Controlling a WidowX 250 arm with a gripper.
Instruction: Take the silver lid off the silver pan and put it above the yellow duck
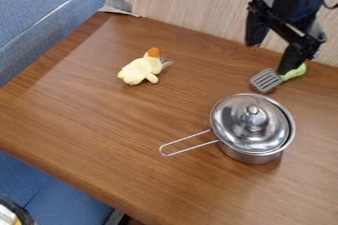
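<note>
Pale wall [185, 2] borders the far edge of the table [99, 120], near which my gripper [269, 57] hangs spread. Pan [247, 157] wears its lid [231, 118], well apart from the far corner; the duck [138, 71] lies nearer. If I pinch off-centre, the smooth knob [252, 110] may slip.

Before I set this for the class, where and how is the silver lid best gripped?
By the knob at the centre of the silver lid, I'd judge, lowering the end effector from above. The knob stands up from the lid, away from the pan's rim, so two sides should be free.
</note>
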